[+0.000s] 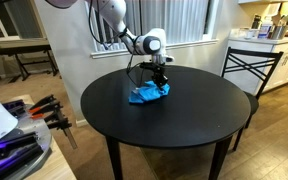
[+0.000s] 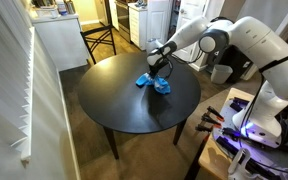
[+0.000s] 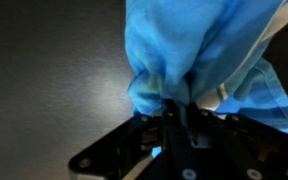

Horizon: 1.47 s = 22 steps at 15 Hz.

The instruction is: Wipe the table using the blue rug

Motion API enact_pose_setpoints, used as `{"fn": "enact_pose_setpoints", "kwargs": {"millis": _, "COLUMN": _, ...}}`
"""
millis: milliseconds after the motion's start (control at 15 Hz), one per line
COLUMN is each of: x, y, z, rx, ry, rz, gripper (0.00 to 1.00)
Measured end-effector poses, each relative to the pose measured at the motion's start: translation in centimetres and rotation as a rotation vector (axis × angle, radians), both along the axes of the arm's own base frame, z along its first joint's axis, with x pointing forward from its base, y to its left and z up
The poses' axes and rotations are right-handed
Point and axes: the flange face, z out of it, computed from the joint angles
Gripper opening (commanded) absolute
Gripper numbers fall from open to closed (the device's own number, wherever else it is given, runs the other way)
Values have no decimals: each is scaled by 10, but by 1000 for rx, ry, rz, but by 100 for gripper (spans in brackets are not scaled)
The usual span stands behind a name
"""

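A crumpled blue rug point(image 1: 149, 94) lies on the round black table point(image 1: 184, 120) toward its far side; it also shows in an exterior view point(image 2: 154, 83). My gripper point(image 1: 159, 82) stands straight above it, fingers down into the cloth, and shows in an exterior view point(image 2: 161, 74) too. In the wrist view the gripper point(image 3: 176, 112) is shut on a bunched fold of the blue rug point(image 3: 184, 50), which fills the upper right of the picture and rests on the dark table top point(image 3: 44, 70).
A black chair point(image 1: 246, 65) stands at the table's far side. A kitchen counter point(image 1: 274, 40) is behind. Tools and clamps point(image 1: 44, 108) lie on a bench beside the table.
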Motion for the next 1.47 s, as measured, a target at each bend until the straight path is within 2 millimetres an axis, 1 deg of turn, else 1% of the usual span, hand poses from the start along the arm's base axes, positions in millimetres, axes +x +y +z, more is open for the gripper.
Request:
{"fn": "enact_pose_setpoints", "kwargs": {"millis": 67, "x": -4, "y": -25, "z": 0, "rx": 6, "ry": -8, "rz": -56, "gripper": 6}}
{"fn": "enact_pose_setpoints", "kwargs": {"millis": 133, "x": -7, "y": -43, "z": 1, "rx": 17, "ry": -15, "rz": -105, "gripper": 6}}
{"fn": "enact_pose_setpoints", "kwargs": {"millis": 200, "x": -9, "y": -56, "z": 1, "rx": 26, "ry": -24, "rz": -145, "gripper": 6}}
{"fn": "enact_pose_setpoints", "kwargs": {"millis": 267, "x": -10, "y": -64, "z": 2, "rx": 34, "ry": -36, "rz": -174, "gripper": 6}}
{"fn": "enact_pose_setpoints", "kwargs": {"millis": 333, "x": -10, "y": -67, "z": 2, "rx": 39, "ry": -49, "rz": -193, "gripper": 38}}
{"fn": "enact_pose_setpoints", "kwargs": {"millis": 400, "x": -9, "y": -66, "z": 3, "rx": 45, "ry": -61, "rz": -205, "gripper": 39}}
{"fn": "enact_pose_setpoints", "kwargs": {"millis": 733, "x": 0, "y": -43, "z": 7, "rx": 82, "ry": -132, "rz": -218, "gripper": 69}}
{"fn": "enact_pose_setpoints", "kwargs": {"millis": 1000, "x": 4, "y": -30, "z": 19, "rx": 100, "ry": -204, "rz": -305, "gripper": 95}}
{"fn": "enact_pose_setpoints", "kwargs": {"millis": 1133, "x": 5, "y": -24, "z": 29, "rx": 103, "ry": -263, "rz": -347, "gripper": 100}}
{"fn": "enact_pose_setpoints", "kwargs": {"millis": 1333, "x": 2, "y": -11, "z": 41, "rx": 96, "ry": -342, "rz": -371, "gripper": 100}}
{"fn": "enact_pose_setpoints", "kwargs": {"millis": 1467, "x": -2, "y": -2, "z": 45, "rx": 90, "ry": -369, "rz": -381, "gripper": 100}}
